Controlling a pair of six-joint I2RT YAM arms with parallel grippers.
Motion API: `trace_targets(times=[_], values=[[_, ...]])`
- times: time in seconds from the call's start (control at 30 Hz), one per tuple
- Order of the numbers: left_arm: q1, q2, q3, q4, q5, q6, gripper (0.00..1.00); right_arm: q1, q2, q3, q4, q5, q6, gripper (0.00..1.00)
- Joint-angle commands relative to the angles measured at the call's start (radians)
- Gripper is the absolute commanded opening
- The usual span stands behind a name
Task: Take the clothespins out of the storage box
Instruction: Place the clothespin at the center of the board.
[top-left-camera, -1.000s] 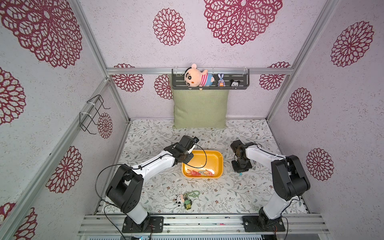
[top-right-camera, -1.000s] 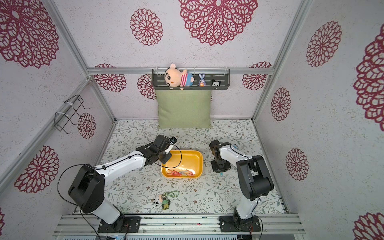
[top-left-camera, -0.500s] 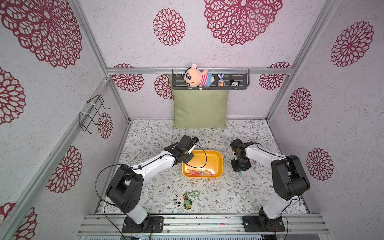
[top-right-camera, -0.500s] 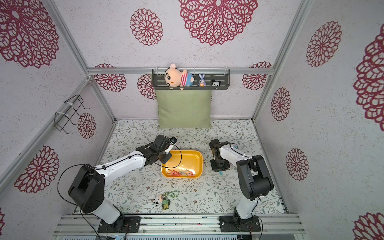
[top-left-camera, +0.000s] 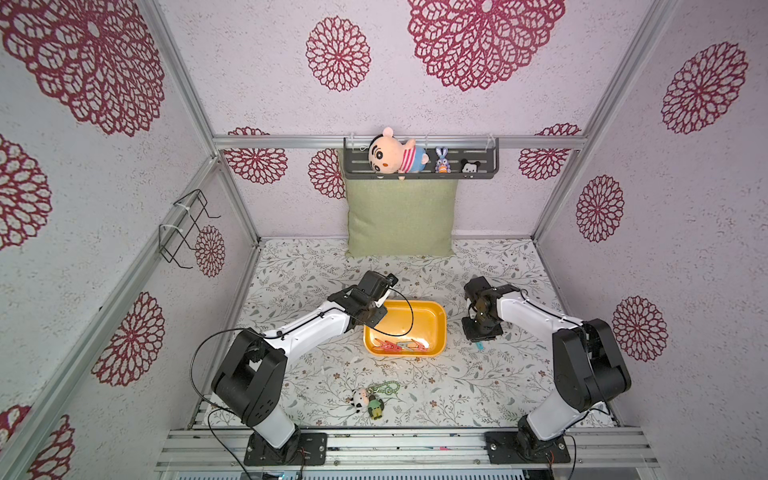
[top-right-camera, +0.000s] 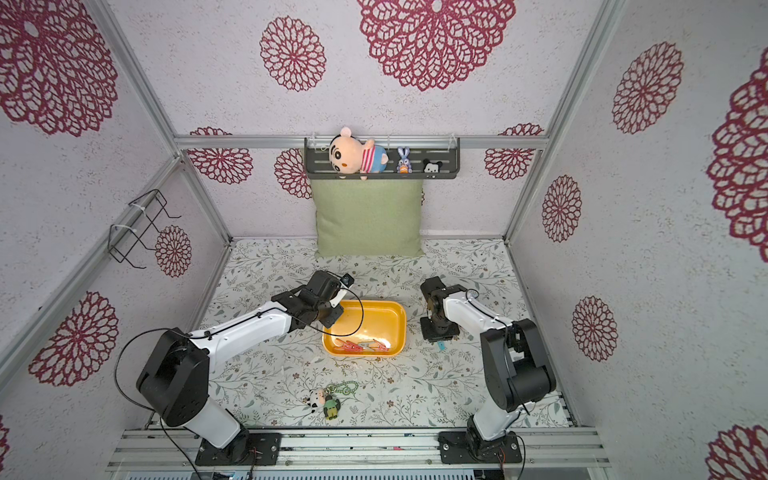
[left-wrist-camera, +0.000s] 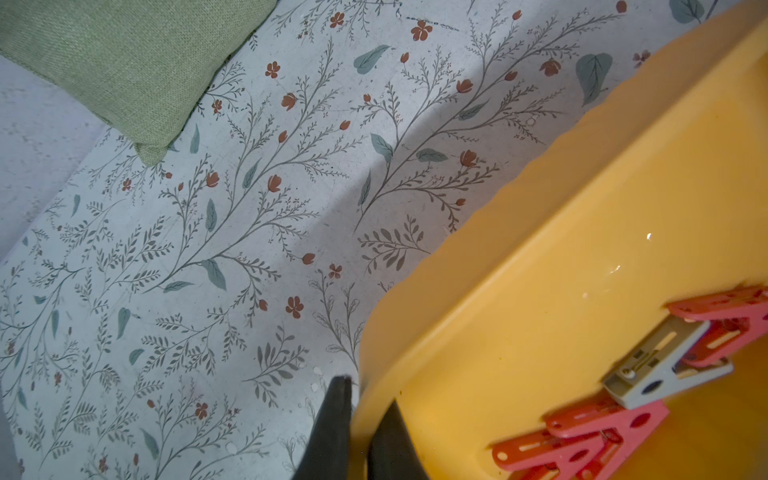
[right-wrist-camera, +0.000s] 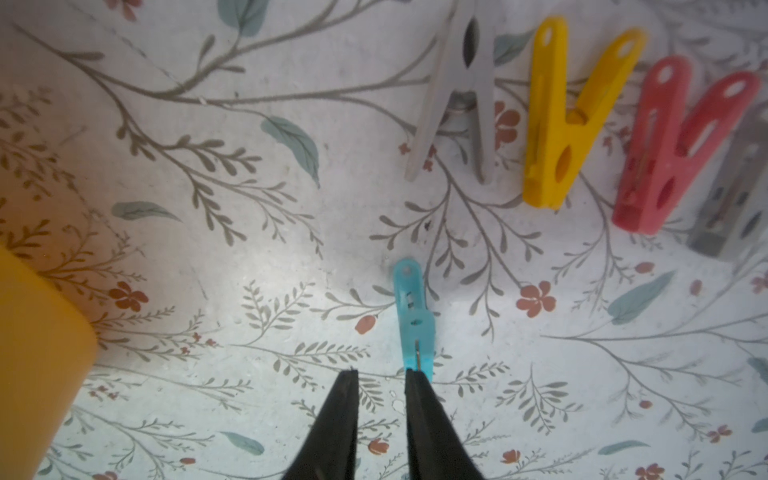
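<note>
Teal pin out
Your left claw (left-wrist-camera: 368, 390) clenches the box (left-wrist-camera: 561, 257) rim, likely steadying it; your right claw (right-wrist-camera: 381, 372) is released, teal pin (right-wrist-camera: 411, 316) at its tip near the row (right-wrist-camera: 557, 124) on the worktop (right-wrist-camera: 208, 291); more pins (top-left-camera: 399, 345) lie by the box's near wall

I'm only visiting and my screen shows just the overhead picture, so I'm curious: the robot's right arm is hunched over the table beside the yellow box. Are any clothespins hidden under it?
Observer: Yes. Its wrist camera shows a row on the table: a grey clothespin, a yellow clothespin and a red clothespin.
Visitor: Is it holding one?
Observer: No. The right gripper has its jaws slightly apart with nothing between them. A teal clothespin lies just beside its tip.
Visitor: And the other arm?
Observer: The left gripper is clamped on the rim of the storage box, straddling it.
</note>
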Motion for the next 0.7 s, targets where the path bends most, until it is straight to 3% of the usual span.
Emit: trace_targets(times=[0.0,0.5,0.67], values=[[-0.011,0.002,0.011,-0.022,-0.002,0.012,0.0,-0.014,-0.015,-0.001,0.003,0.006,0.011,0.24],[-0.011,-0.003,0.009,-0.02,-0.011,0.013,0.0,-0.07,0.035,-0.015,0.029,0.034,-0.011,0.26],[-0.011,-0.006,0.006,-0.021,-0.012,0.013,0.0,-0.07,0.027,-0.02,0.046,0.011,-0.009,0.21]])
